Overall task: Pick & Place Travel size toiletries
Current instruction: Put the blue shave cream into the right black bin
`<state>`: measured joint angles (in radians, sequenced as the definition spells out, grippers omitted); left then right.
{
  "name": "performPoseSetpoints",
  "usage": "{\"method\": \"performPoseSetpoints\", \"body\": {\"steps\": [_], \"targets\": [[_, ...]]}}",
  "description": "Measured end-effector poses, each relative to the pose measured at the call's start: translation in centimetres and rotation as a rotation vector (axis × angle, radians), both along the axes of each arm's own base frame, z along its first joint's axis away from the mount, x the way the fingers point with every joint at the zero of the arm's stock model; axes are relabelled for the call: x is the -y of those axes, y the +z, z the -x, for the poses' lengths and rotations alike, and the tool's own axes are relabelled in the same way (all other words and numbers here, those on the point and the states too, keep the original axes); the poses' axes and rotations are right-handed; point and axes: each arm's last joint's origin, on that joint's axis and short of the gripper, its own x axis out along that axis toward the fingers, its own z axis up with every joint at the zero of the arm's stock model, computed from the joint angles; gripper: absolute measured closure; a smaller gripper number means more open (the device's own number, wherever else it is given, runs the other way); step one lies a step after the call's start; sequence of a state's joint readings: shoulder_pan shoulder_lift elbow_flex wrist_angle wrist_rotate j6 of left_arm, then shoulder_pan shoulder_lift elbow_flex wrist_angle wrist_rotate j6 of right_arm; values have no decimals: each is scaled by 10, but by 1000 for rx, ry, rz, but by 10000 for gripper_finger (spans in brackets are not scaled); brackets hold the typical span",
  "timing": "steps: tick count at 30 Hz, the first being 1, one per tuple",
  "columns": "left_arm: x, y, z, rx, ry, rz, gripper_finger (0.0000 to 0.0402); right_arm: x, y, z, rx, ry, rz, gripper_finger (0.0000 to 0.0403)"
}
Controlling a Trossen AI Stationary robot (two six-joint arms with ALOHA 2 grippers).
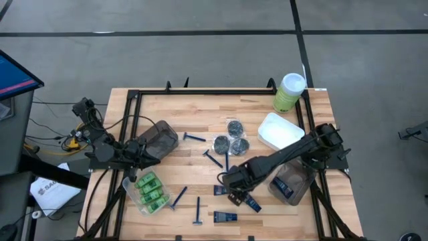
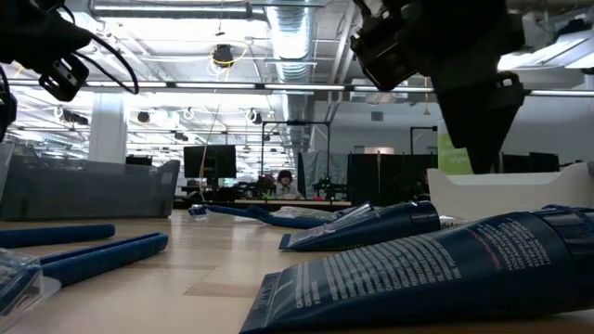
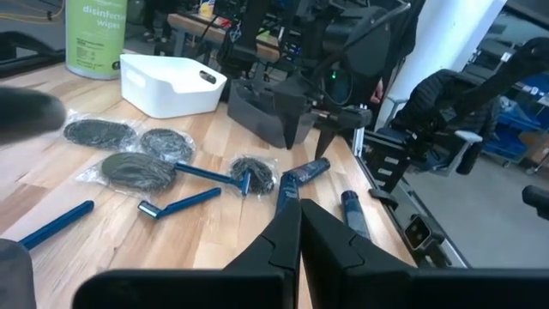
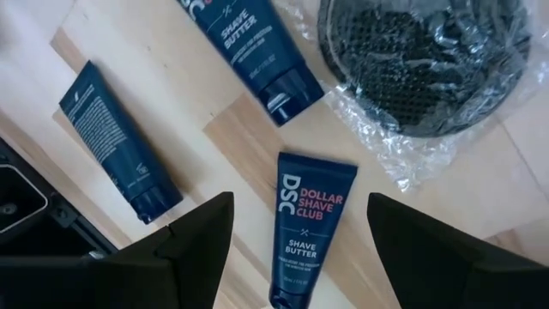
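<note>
The travel size toiletries lie on the wooden table: green mini bottles [image 1: 150, 191] in a clear tray, and loose blue-handled razors [image 1: 194, 137], dark round tins [image 1: 231, 137] in clear wrap, and dark-blue tubes [image 1: 225, 216]. My right gripper [image 1: 234, 186] points down, open, above a dark-blue tube [image 4: 304, 227]. Its two fingers [image 4: 202, 232] stand on either side of that tube without touching it. Two more tubes [image 4: 116, 142] and a wrapped tin [image 4: 429, 60] lie close by. My left gripper [image 3: 300, 219] is shut and holds nothing. It waits at the table's left, beside a smoky tub [image 1: 160, 137].
A second smoky tub [image 1: 291, 182] stands under the right arm at the table's right. A white tub [image 1: 279, 130] and a tall pale-green canister [image 1: 289, 92] stand at the far right. A black frame [image 1: 134, 94] runs along the table's edges.
</note>
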<state>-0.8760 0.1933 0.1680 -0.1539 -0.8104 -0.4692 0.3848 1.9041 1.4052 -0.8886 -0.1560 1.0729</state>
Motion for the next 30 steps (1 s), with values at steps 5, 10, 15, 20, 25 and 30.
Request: {"method": "performPoseSetpoints", "body": {"steps": [5, 10, 15, 20, 25, 30], "targets": [[1, -1, -1, -8, 0, -10, 400, 7, 0, -3, 0, -20, 0, 142], [1, 0, -1, -4, -1, -5, 400, 14, 0, -6, 5, -35, -2, 142], [-2, 2, 1, 19, -1, 22, 400, 20, 0, -9, 13, -60, -8, 142], [-4, 5, 4, 44, 1, 52, 400, 19, 1, -11, 37, -41, -9, 142], [-7, 7, 6, 64, 1, 77, 400, 19, 1, -12, 56, -27, -10, 142], [-10, 8, 9, 101, 1, 120, 400, 19, 1, -14, 70, -25, -12, 130]]}}
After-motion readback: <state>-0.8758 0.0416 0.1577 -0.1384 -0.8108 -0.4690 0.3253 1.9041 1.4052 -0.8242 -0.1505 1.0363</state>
